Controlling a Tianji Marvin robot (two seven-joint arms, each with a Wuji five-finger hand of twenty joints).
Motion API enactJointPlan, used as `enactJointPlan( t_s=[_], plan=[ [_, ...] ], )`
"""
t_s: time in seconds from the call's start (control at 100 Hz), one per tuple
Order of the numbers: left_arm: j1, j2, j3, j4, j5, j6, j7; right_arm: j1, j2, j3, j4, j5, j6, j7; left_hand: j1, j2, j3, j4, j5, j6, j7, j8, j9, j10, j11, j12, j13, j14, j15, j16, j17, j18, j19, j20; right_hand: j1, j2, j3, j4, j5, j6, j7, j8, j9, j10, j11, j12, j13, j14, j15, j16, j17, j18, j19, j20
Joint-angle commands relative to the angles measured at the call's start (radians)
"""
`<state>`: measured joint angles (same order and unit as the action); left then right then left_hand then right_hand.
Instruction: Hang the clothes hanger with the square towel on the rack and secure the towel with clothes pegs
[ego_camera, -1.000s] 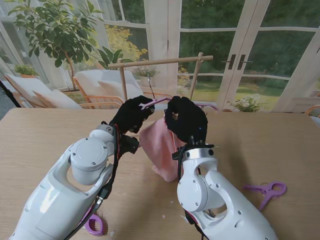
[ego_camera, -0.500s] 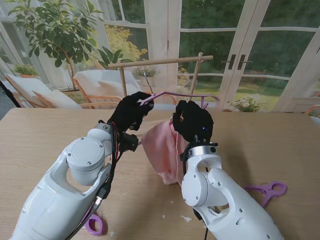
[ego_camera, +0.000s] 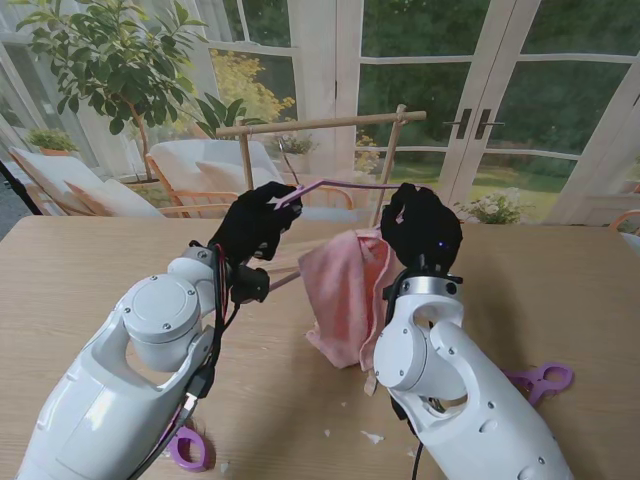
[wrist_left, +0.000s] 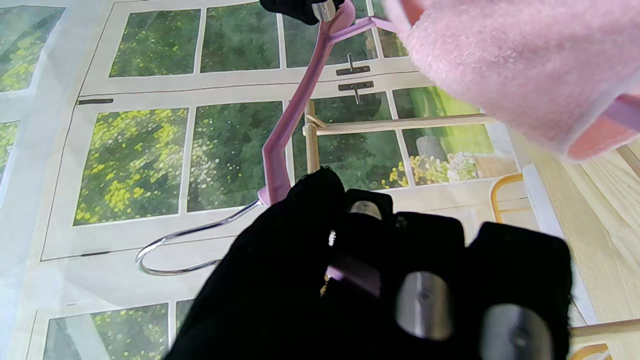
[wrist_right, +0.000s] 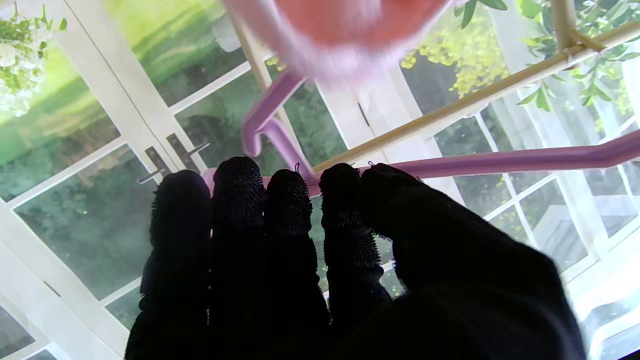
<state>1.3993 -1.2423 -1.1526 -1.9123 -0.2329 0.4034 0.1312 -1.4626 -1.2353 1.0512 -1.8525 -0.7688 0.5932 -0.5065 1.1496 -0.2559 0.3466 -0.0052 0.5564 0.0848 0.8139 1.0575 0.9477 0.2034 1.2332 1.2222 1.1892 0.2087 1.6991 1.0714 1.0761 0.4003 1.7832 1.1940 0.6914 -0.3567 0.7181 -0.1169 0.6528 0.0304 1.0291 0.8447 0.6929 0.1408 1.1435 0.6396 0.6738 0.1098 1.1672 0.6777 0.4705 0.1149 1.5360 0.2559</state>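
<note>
While two purple pegs lie on the table, one (ego_camera: 187, 447) by the left arm and one (ego_camera: 541, 379) by the right, both hands hold the hanger (ego_camera: 345, 185) up. Left hand (ego_camera: 255, 222) clasps the middle by the hook and right hand (ego_camera: 422, 227) an end, the pink towel (ego_camera: 345, 290) drooping between. Beyond stands the wooden rack (ego_camera: 320, 124).
</note>
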Motion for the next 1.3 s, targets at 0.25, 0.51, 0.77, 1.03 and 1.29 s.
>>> enactJointPlan(
  t_s=[0.25,0.51,0.77,1.03,1.29],
  plan=[
    [0.006,0.004,-0.015,-0.029,0.000,0.001,-0.021,-0.014,-0.005,0.015,0.036,0.012,-0.005,-0.002,0.087,0.119,0.010,0.052,0.113,-0.016,0.264,0.148,0.014,-0.016,0.046,0.015,0.074,0.017,0.093,-0.010,0.014,-0.059,0.311,0.062,0.007,-0.019,0.052,-0.015,0.024,-0.041,0.018,-0.064,0.018,0.010,0.029,-0.003,0.028,-0.024,0.022,0.007,0.015,-0.037,0.047,0.564],
    [-0.001,0.005,-0.024,-0.031,0.018,0.010,-0.022,-0.086,0.015,0.043,-0.005,0.002,-0.095,0.016,0.088,0.118,0.010,0.053,0.113,-0.016,0.264,0.149,0.014,-0.016,0.045,0.016,0.074,0.017,0.093,-0.012,0.014,-0.060,0.311,0.063,-0.275,-0.088,0.152,0.065,-0.010,-0.022,-0.430,-0.156,-0.107,-0.064,-0.249,-0.104,-0.113,0.000,-0.245,-0.090,-0.096,0.027,-0.123,0.549],
    [-0.001,0.005,-0.030,-0.039,0.023,0.022,-0.021,-0.144,0.050,0.042,-0.032,-0.043,-0.133,0.126,0.088,0.119,0.010,0.053,0.115,-0.015,0.263,0.149,0.014,-0.016,0.045,0.016,0.074,0.017,0.094,-0.013,0.014,-0.059,0.311,0.062,-0.365,-0.199,0.051,0.017,-0.132,0.024,-0.596,-0.195,-0.248,-0.073,-0.344,-0.151,-0.216,-0.015,-0.348,-0.113,-0.173,0.053,-0.250,0.541],
    [-0.003,0.006,-0.028,-0.035,0.020,0.019,-0.027,-0.094,0.039,0.013,0.053,-0.032,-0.098,0.098,0.089,0.118,0.010,0.053,0.114,-0.016,0.262,0.149,0.014,-0.016,0.045,0.016,0.074,0.017,0.094,-0.013,0.014,-0.060,0.311,0.063,-0.356,-0.186,0.061,0.027,-0.211,0.062,-0.682,-0.243,-0.353,-0.057,-0.318,-0.148,-0.276,-0.023,-0.348,-0.109,-0.202,0.050,-0.282,0.558],
    [-0.008,0.005,-0.018,-0.028,0.018,0.018,-0.027,-0.064,0.021,0.009,0.110,0.046,-0.162,0.051,0.088,0.118,0.010,0.053,0.114,-0.016,0.262,0.149,0.014,-0.016,0.045,0.017,0.074,0.017,0.094,-0.014,0.014,-0.060,0.311,0.063,-0.276,-0.168,0.157,0.031,0.001,-0.246,-0.570,-0.222,-0.196,-0.106,-0.301,-0.140,-0.204,-0.014,-0.322,-0.105,-0.186,0.053,-0.280,0.565]
  ],
)
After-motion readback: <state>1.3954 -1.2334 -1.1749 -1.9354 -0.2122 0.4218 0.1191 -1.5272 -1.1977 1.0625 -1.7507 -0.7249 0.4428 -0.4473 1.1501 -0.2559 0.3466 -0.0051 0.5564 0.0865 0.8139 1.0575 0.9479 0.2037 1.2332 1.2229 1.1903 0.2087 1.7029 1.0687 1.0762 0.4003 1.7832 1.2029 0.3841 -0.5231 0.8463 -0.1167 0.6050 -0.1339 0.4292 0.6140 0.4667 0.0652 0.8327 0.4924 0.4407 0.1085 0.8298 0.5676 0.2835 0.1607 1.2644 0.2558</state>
